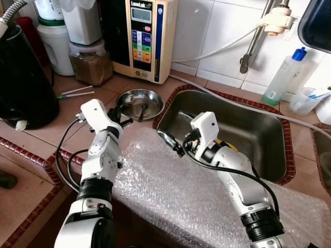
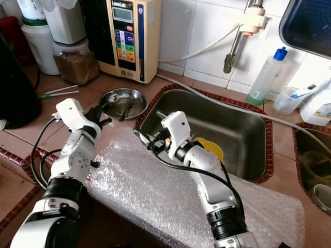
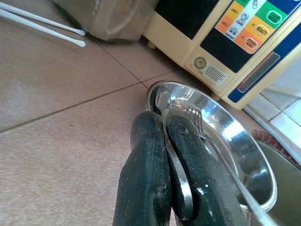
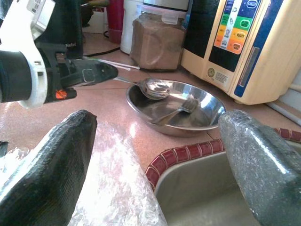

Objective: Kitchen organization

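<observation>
Currently my left gripper (image 3: 164, 141) is clamping a spoon (image 4: 153, 87), its bowl lying over the steel bowl's (image 1: 153, 103) rim. My right gripper (image 4: 155, 155) is hovering spread open beside that bowl, over bubble wrap (image 1: 170, 191).

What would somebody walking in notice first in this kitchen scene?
Probably the left gripper, shut on a spoon whose bowl rests over the rim of a steel bowl on the tiled counter, with a fork lying inside. Next, the right gripper hangs open above a sheet of bubble wrap spread at the near edge of the sink.
</observation>
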Tool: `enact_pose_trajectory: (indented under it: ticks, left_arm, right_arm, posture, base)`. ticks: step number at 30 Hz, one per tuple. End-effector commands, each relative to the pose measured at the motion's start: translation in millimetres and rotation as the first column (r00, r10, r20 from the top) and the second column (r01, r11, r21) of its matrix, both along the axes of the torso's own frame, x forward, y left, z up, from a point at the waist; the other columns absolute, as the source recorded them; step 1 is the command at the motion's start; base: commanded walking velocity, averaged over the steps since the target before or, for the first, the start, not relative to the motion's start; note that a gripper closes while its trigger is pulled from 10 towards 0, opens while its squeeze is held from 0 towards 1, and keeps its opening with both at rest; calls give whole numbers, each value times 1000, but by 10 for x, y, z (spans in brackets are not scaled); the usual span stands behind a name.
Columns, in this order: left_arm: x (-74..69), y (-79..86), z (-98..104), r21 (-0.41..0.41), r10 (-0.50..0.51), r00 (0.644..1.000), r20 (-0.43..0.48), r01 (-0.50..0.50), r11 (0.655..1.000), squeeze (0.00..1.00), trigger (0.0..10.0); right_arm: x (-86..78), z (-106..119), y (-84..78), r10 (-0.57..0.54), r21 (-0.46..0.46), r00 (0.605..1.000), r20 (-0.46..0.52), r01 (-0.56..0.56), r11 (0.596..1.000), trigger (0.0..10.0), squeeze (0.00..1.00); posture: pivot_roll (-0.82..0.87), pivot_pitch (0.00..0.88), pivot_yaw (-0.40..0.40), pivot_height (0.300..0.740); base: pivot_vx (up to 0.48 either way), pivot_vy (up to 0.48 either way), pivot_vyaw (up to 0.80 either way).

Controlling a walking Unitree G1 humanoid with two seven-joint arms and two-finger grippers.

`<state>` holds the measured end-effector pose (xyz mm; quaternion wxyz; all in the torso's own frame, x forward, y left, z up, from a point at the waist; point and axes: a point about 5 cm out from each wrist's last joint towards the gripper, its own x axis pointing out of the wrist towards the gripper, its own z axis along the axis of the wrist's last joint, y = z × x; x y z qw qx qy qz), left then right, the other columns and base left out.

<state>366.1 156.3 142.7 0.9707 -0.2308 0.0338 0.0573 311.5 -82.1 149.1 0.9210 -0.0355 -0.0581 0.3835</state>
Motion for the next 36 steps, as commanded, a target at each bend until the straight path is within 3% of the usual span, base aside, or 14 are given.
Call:
enact_pose_trajectory:
  ticks: [1, 3, 6, 13, 20, 26, 36]
  left_arm:
    - [-7, -24, 44, 27, -8, 1000, 4, 8, 1000, 0, 0]
    - [-37, -30, 37, 110, -38, 999, 4, 37, 993, 0, 0]
    - [-59, -37, 11, 79, -37, 999, -17, 39, 996, 0, 0]
    - [-108, -58, 19, 95, -46, 999, -22, 48, 994, 0, 0]
    - [-176, -151, 209, 122, -79, 988, 132, 63, 991, 0, 0]
    - [-256, -337, 401, 179, -149, 949, 278, 102, 979, 0, 0]
    - [-336, -514, 456, 209, -244, 904, 351, 179, 961, 0, 0]
  right_arm:
    - [14, -20, -44, -17, -8, 1000, -5, 17, 1000, 10000, 0]
    - [14, -20, -41, -17, -7, 1000, -5, 17, 1000, 10000, 0]
    - [16, -23, -38, -16, -7, 1000, -6, 16, 1000, 10000, 0]
    - [15, -36, -40, -17, -10, 1000, -10, 17, 1000, 10000, 0]
    - [23, -36, -46, -19, -12, 1000, -9, 19, 1000, 10000, 0]
    - [25, -35, -39, -21, -12, 1000, -7, 21, 1000, 10000, 0]
    - [36, -38, -54, -30, -15, 1000, -5, 30, 999, 10000, 0]
  posture:
    - [33, 0, -47, 740]
    - [36, 0, -46, 740]
    - [36, 0, -46, 740]
    - [36, 0, -48, 740]
    - [40, 0, -51, 740]
    - [38, 0, -50, 740]
    - [38, 0, -50, 740]
  base:
    - [0, 0, 0]
    - [0, 0, 0]
    - [0, 0, 0]
    - [0, 0, 0]
    - [0, 0, 0]
    - [0, 0, 0]
    - [0, 0, 0]
